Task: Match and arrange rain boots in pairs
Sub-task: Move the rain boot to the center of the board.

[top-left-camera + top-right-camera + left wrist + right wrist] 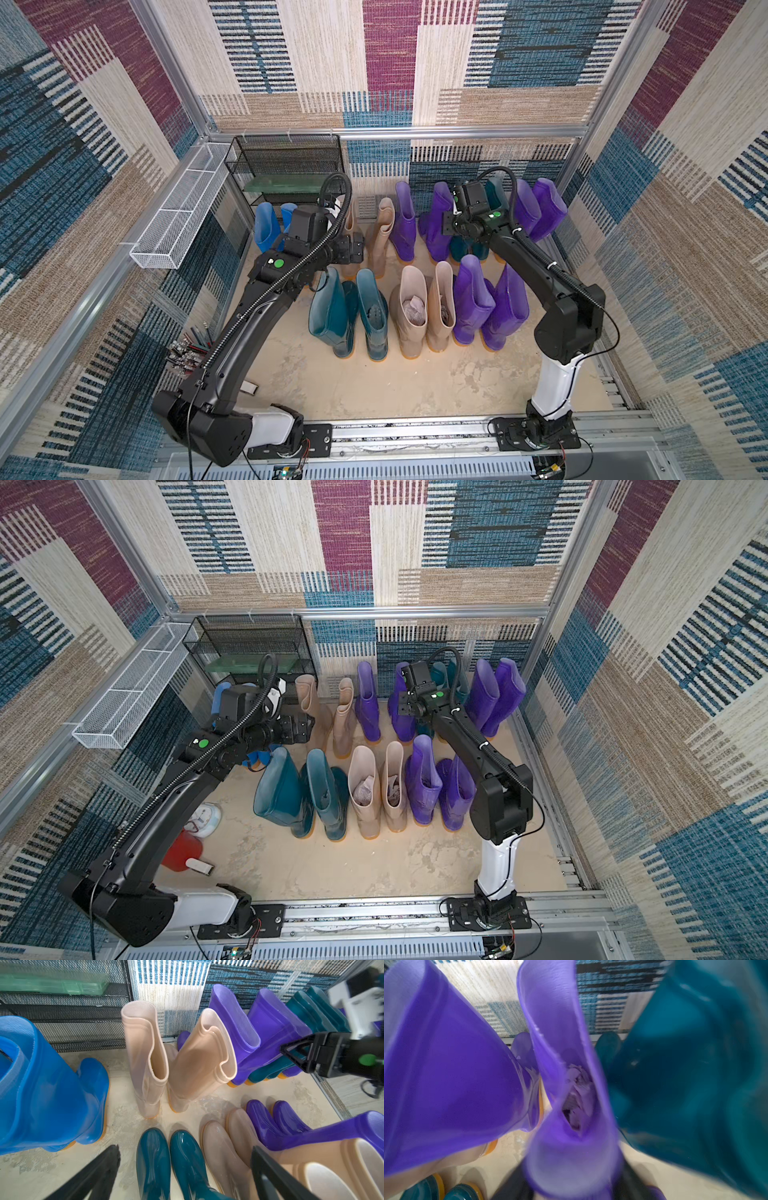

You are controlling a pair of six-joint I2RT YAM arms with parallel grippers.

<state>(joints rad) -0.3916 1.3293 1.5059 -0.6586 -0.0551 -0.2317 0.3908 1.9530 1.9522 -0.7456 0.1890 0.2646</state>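
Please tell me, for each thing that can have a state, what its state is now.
left gripper: open, holding nothing.
right gripper: at a purple boot's cuff; grip unclear.
front teal pair: upright, side by side.
front beige pair: upright, paper stuffed inside.
front purple pair: upright, side by side.
back beige pair: upright, cuffs creased.
blue boots: upright.
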